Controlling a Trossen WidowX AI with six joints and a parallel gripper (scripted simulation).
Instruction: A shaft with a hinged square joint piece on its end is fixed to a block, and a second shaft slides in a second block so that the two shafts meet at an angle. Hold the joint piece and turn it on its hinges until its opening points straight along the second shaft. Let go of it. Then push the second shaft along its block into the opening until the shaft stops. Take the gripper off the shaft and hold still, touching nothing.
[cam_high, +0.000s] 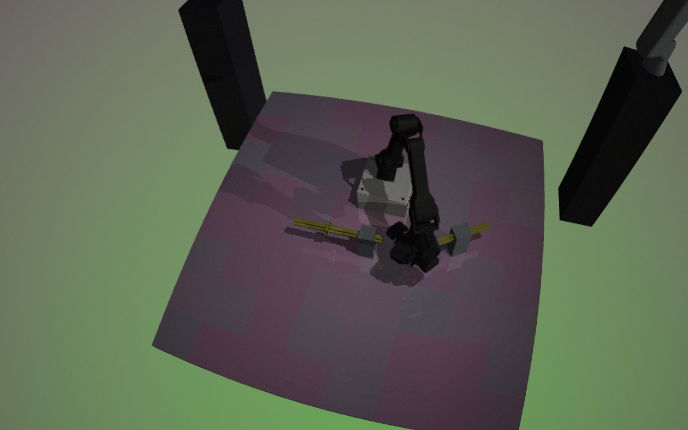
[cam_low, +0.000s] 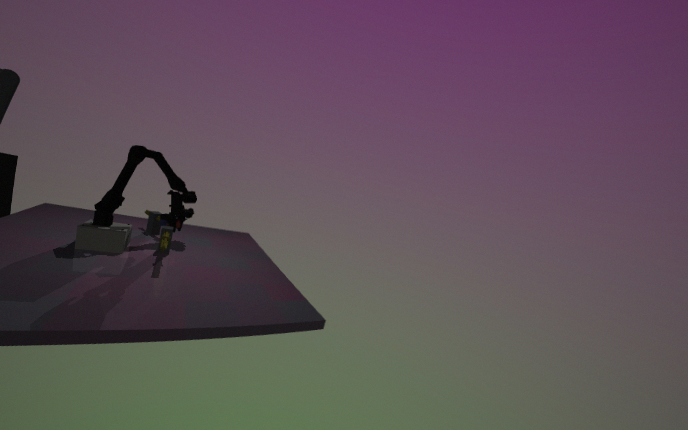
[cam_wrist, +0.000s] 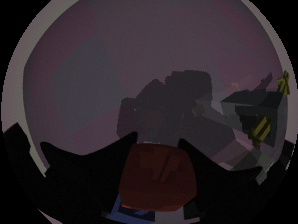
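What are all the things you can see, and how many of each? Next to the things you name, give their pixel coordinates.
Yellow shafts (cam_high: 312, 224) (cam_high: 479, 227): two, yellow, each running through its own block.
Blocks (cam_high: 366, 240) (cam_high: 460, 238): two, grey, standing on the table.
Joint piece (cam_wrist: 158, 180): one, dark red, between the gripper's fingers.
Blue part (cam_wrist: 131, 216): one, blue, just below the joint piece in the wrist view.
Table (cam_high: 355, 354) (cam_low: 202, 304): one, purple and grey patches, under everything.
Pillars (cam_high: 218, 70) (cam_high: 616, 141): two, black, beyond the table's edges.
Base box (cam_high: 383, 208) (cam_low: 101, 239): one, pale grey, under the arm.
Arm (cam_high: 423, 177) (cam_low: 125, 174): one, black, reaching over the table.
Gripper (cam_wrist: 158, 139): one, black, shut on the joint piece.
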